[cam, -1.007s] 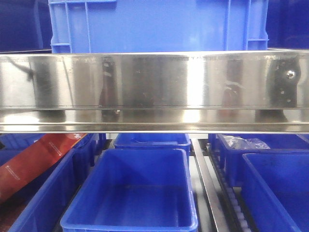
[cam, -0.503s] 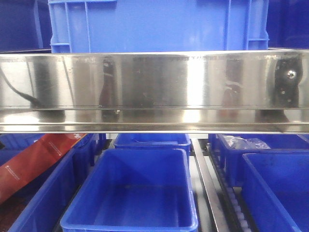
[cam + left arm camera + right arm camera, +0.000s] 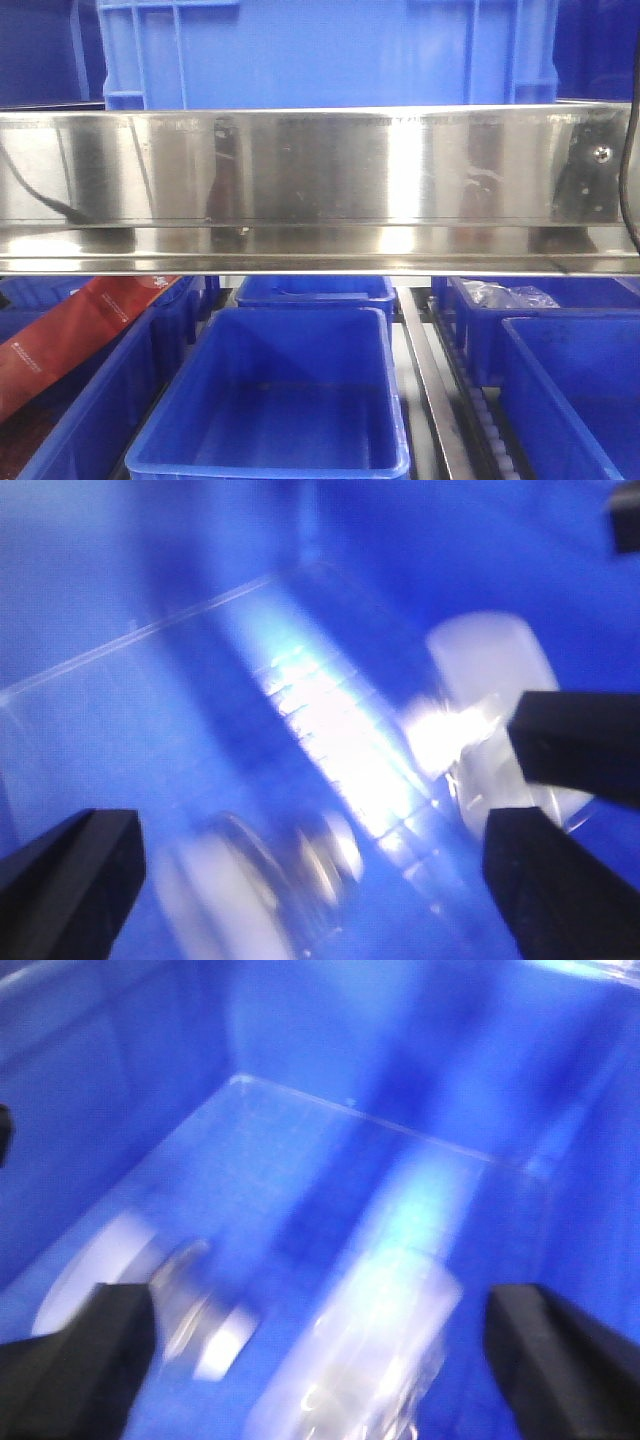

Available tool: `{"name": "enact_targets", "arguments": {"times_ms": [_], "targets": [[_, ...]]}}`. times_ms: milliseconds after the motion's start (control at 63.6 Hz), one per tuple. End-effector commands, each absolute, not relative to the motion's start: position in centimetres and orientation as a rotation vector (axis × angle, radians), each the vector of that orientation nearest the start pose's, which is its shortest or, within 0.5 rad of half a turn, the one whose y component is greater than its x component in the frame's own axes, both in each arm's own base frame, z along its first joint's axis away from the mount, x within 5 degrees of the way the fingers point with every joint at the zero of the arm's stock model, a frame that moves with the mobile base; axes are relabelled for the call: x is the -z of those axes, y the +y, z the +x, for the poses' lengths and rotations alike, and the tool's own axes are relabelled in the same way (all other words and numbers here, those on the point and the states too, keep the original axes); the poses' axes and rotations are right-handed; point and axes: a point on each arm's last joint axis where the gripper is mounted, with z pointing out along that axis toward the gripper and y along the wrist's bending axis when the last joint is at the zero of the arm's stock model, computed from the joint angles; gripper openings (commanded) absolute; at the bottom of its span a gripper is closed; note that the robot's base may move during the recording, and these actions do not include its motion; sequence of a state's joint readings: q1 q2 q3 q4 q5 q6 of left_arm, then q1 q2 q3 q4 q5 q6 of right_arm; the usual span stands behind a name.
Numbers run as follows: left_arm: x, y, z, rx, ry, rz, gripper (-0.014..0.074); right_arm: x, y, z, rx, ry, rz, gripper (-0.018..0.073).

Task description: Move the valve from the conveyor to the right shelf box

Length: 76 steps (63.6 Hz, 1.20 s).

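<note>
The conveyor is partly in view. Both wrist views are motion-blurred and look down into blue boxes. In the right wrist view a metallic valve [image 3: 205,1320] lies on the box floor [image 3: 300,1160] beside a clear plastic-wrapped part [image 3: 380,1350]. My right gripper [image 3: 320,1305] hangs open above them, holding nothing. In the left wrist view a blurred round metal part [image 3: 325,855] and a clear bag [image 3: 480,695] lie on a blue floor under my open left gripper [image 3: 315,850]. Neither gripper shows in the front view.
A stainless steel shelf rail [image 3: 320,185] spans the front view, with a large blue crate [image 3: 320,50] above it. Below stand blue boxes: middle [image 3: 275,395], right [image 3: 575,400], and left, holding a red packet [image 3: 70,335]. A black cable hangs at the right [image 3: 628,180] edge.
In the front view a black cable has come in at the right edge. The reflections on the steel rail shifted. The boxes have not moved.
</note>
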<state>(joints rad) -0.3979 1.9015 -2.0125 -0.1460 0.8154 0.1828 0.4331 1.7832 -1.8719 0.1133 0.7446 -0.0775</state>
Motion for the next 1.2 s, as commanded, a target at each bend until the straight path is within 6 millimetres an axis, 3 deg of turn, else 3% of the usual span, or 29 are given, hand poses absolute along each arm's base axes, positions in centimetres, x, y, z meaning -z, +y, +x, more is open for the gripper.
{"name": "enact_targets", "arguments": {"times_ms": [0, 110, 189, 315, 362, 440, 519, 613, 724, 849, 991, 1180], "targets": [[-40.9, -18.1, 40.0, 0.314, 2.086, 0.571, 0.0595, -41.9, 17.8, 36.9, -0.333, 2.077, -0.504, 0.0549], [-42.1, -17.7, 39.2, 0.3, 2.08, 0.581, 0.0561, -43.6, 17.4, 35.9, -0.339, 2.045, -0.501, 0.0496], [-43.6, -17.1, 38.2, 0.271, 2.055, 0.586, 0.0507, -45.5, 16.7, 34.6, -0.344, 1.997, -0.49, 0.0387], [-46.9, -15.8, 35.8, 0.233, 1.988, 0.581, 0.0298, -48.6, 15.5, 32.0, -0.355, 1.912, -0.473, 0.0149], [-48.0, -15.4, 34.9, 0.23, 1.964, 0.576, 0.0211, -49.8, 14.9, 30.8, -0.359, 1.877, -0.467, 0.0021], [-50.0, -14.5, 32.9, 0.228, 1.924, 0.568, 0.0027, -51.9, 14.0, 28.7, -0.366, 1.817, -0.455, -0.0153], [-51.4, -13.6, 31.1, 0.199, 1.91, 0.569, -0.011, -53.2, 13.2, 27.0, -0.364, 1.776, -0.449, -0.0156], [-52.3, -12.3, 29.6, 0.174, 1.917, 0.529, -0.0111, -53.8, 12.1, 25.3, -0.333, 1.757, -0.448, -0.0156], [-52.3, -10.1, 28.5, 0.163, 1.944, 0.442, -0.0111, -52.9, 10.8, 23.7, -0.311, 1.771, -0.433, -0.0156], [-51.7, -7.7, 26.7, 0.126, 1.94, 0.381, -0.0111, -50.4, 9.3, 22.5, -0.289, 1.801, -0.393, -0.0156], [-49.3, -6.0, 24.2, 0.103, 1.919, 0.334, -0.0111, -47.3, 7.7, 20.3, -0.269, 1.774, -0.351, -0.0156], [-45.6, -4.5, 18.5, 0.106, 1.791, 0.305, -0.0111, -42.6, 6.3, 16.5, -0.269, 1.744, -0.337, -0.0156]]}}
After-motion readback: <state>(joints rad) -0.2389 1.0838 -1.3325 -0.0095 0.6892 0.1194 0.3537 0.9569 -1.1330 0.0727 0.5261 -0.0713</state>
